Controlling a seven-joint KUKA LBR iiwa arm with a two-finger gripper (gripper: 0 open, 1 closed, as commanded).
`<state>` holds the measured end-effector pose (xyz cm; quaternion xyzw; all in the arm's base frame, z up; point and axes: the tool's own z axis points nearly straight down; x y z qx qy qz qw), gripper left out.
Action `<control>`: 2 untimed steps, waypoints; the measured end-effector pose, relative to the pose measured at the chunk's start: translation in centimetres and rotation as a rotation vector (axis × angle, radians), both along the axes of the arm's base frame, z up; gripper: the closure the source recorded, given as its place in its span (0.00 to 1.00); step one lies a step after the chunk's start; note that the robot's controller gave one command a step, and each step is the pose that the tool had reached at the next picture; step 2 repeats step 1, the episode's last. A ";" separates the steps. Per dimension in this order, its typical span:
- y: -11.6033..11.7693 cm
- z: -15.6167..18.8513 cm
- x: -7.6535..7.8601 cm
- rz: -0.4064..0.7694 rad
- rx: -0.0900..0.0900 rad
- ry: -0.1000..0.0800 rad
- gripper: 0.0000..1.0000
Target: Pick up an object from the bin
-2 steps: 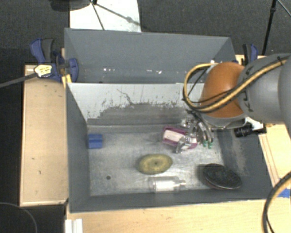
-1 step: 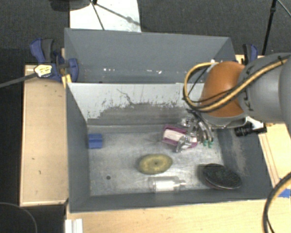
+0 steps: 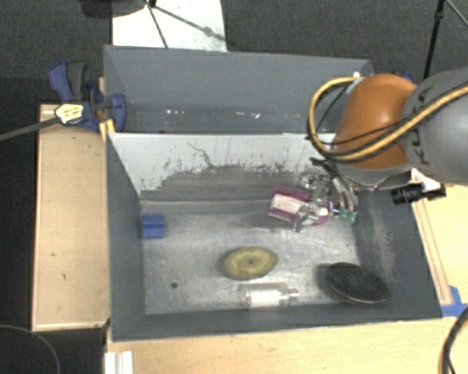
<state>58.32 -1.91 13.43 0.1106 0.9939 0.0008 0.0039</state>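
Observation:
My gripper (image 3: pixel 310 209) hangs under the orange wrist cover at the back right of the bin. Its fingers are shut on a purple packet with a white label (image 3: pixel 285 206), which sticks out to the left of them. A yellow-green round pad (image 3: pixel 249 262) lies on the bin floor in front of the packet. A black round disc (image 3: pixel 353 283) lies at the front right, below the gripper.
A small clear bottle (image 3: pixel 265 295) lies on its side by the front wall. A blue block (image 3: pixel 152 226) sits against the left wall. The arm and its cables cover the bin's right rim.

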 end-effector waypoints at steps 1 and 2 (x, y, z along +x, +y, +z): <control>0.0 3.2 0.1 0.002 0.000 0.001 1.00; 0.0 3.2 0.1 0.002 0.000 0.001 1.00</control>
